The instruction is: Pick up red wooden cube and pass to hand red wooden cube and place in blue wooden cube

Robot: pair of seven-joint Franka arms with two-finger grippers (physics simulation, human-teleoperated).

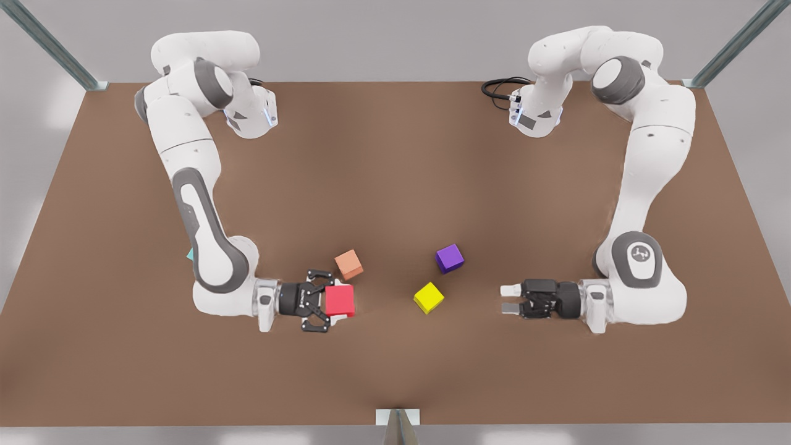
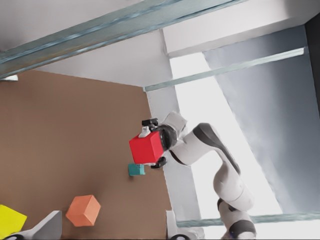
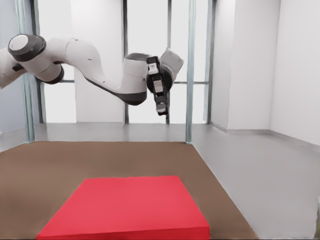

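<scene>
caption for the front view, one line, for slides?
Right gripper holds the red cube facing the open left gripper; both hover above the table.

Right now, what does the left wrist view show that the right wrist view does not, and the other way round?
The left wrist view adds the blue wooden cube, the salmon-orange cube, the yellow cube, and the right hand, seen from afar, shut on the red wooden cube. The right wrist view adds the left hand, open and holding nothing, far across the table. Both share the red wooden cube and the brown table.
</scene>
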